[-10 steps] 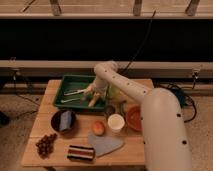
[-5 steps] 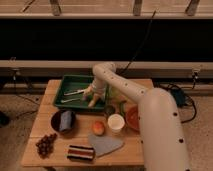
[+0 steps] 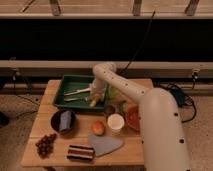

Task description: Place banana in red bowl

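Camera view: one gripper [image 3: 94,101] over one green tray [image 3: 70,82], one red bowl [image 3: 133,118].

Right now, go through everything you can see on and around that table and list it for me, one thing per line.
table: one, light wood, centre of view
tray: one, green, back of the table
utensils: two, pale, in the tray
banana: one, pale yellow, tray's front right corner, at the gripper
red bowl: one, orange-red, right side, partly behind the arm
white cup: one, beside the red bowl
orange fruit: one, left of the cup
dark bowl: one, front left, something grey inside
grapes: one bunch, dark red, front left corner
striped block: one, front edge
grey cloth: one, front centre
gripper: one, white arm, down at the banana
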Controlling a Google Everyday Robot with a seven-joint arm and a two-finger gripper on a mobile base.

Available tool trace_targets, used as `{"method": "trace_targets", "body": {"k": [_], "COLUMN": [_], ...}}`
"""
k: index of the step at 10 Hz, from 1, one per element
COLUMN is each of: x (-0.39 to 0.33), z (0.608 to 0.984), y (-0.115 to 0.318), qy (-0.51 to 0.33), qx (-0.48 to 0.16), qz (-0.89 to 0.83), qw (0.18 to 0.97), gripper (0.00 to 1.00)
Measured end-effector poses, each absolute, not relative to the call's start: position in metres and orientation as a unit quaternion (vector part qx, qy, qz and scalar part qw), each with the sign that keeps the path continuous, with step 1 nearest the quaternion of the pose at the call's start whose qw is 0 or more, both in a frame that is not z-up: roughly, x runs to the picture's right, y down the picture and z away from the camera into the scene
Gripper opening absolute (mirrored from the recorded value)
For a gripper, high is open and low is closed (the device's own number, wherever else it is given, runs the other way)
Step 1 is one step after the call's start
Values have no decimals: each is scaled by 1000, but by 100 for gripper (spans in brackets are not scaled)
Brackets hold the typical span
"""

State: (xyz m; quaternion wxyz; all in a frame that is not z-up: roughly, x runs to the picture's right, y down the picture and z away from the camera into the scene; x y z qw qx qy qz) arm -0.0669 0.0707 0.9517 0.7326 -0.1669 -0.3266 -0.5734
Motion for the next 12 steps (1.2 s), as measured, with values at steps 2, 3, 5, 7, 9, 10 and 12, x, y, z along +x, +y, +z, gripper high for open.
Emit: {"method": "trace_targets", "body": {"k": [2, 3, 5, 7, 9, 10, 12], "x": [-67, -69, -64, -62, -63, -63, -61], "z": [951, 950, 944, 940, 934, 932, 925], "y": [70, 70, 62, 54, 47, 44, 36], "qy": [-327, -326, -323, -320, -319, -319, -319], "qx": [-165, -164, -157, -148, -139, -135, -124], "qz": [-572, -572, -566, -564, -564, -564, -563], "qw": [734, 735, 742, 747, 748, 749, 753], "gripper": [10, 10, 10, 10, 10, 10, 10]}}
